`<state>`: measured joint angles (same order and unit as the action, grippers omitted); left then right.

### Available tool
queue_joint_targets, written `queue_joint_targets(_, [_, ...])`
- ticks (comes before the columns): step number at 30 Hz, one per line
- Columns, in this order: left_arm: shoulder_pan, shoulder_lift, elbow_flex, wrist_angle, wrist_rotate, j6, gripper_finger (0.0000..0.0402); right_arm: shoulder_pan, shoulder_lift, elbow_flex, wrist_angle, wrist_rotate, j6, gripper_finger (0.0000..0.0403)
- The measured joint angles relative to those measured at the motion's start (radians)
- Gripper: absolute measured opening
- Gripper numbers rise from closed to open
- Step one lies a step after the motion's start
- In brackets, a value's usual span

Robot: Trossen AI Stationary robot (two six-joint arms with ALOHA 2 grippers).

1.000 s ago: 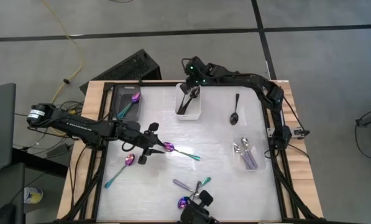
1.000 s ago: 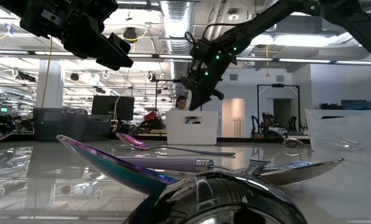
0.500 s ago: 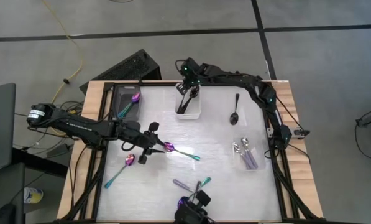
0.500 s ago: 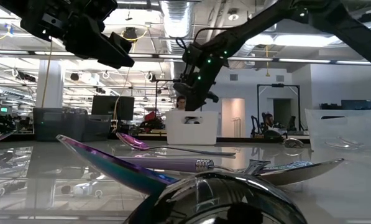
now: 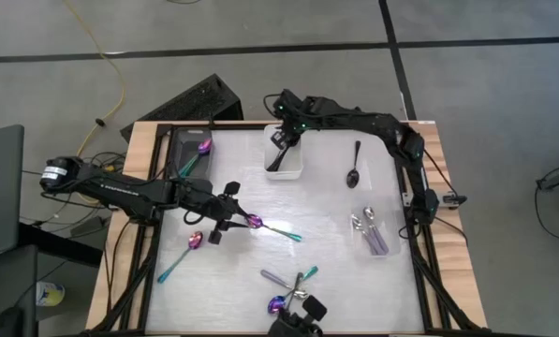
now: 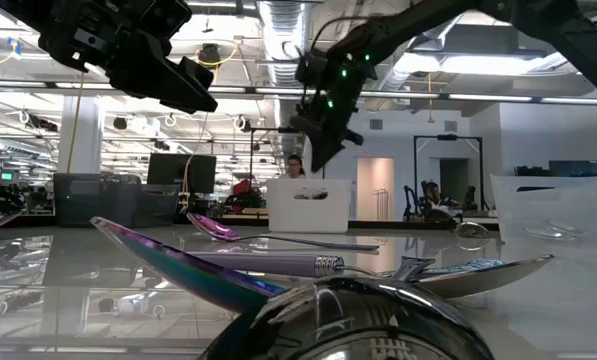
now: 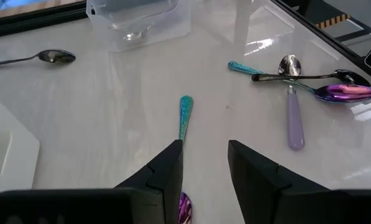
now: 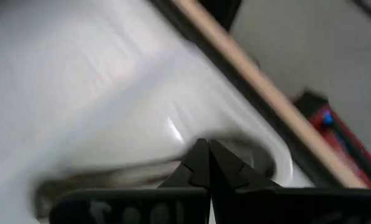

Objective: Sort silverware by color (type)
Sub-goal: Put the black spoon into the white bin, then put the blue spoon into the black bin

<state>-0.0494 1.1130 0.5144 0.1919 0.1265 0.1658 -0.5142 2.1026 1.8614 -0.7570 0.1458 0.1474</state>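
Our left gripper (image 5: pixel 230 217) hangs with its fingers spread over the bowl end of a slim iridescent purple spoon with a teal handle (image 5: pixel 272 227), which lies flat near the middle of the white glossy table (image 5: pixel 326 215); in the left wrist view the teal handle (image 7: pixel 184 114) runs away between our two dark fingers (image 7: pixel 166 171), and nothing is pinched. Our right gripper (image 5: pixel 286 134) is at the far side above the white rectangular bin (image 5: pixel 285 161), where black spoons (image 5: pixel 278 159) lie, and its fingers are pressed together with nothing between them. Other spoons are spread around: one glossy black spoon (image 5: pixel 354 166) at the far right, silver ones with light purple handles in the clear bin (image 5: pixel 371 231) at the right, purple ones in the dark grey bin (image 5: pixel 191 154) at the far left, one more purple spoon (image 5: pixel 181 256) at the near left, and a small crossed group (image 5: pixel 291 280) at the near edge. We judge these spoons light, stiff and quite slippery, and lying very low on a smooth surface. It seems best to take the purple one across the thin neck or handle, since the rounded bowl could slide out of the pads.
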Motion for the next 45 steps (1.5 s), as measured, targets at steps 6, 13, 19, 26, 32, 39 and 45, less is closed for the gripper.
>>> queue_joint_targets(6, [0.000, 0.000, 0.000, 0.000, 0.000, -0.014, 0.0114, -0.007, -0.071, 0.000, -0.104, 0.020, -0.006, 0.0017])
queue_joint_targets(13, [0.029, 0.000, 0.013, 0.006, -0.001, -0.016, 0.0114, 0.018, -0.314, -0.102, -0.411, 0.087, 0.076, 0.0028])
queue_joint_targets(19, [0.039, 0.000, 0.014, -0.006, 0.000, -0.081, 0.0114, -0.011, -0.540, -0.451, -0.396, 0.067, 0.332, 0.0026])
queue_joint_targets(26, [0.037, 0.000, 0.015, -0.029, 0.048, -0.120, 0.0114, -0.046, -0.596, -0.686, -0.311, -0.011, 0.586, 0.0052])
queue_joint_targets(32, [0.033, 0.000, 0.015, -0.068, 0.102, -0.135, 0.0114, -0.080, -0.520, -0.773, -0.270, -0.021, 0.613, 0.0120])
queue_joint_targets(39, [0.029, 0.000, 0.015, -0.107, 0.074, -0.160, 0.0114, -0.084, -0.468, -0.767, -0.229, -0.023, 0.548, 0.0218])
queue_joint_targets(45, [0.029, 0.000, 0.015, -0.127, 0.072, -0.155, 0.0114, 0.065, -0.547, -0.767, -0.188, 0.112, 0.541, 0.0243])
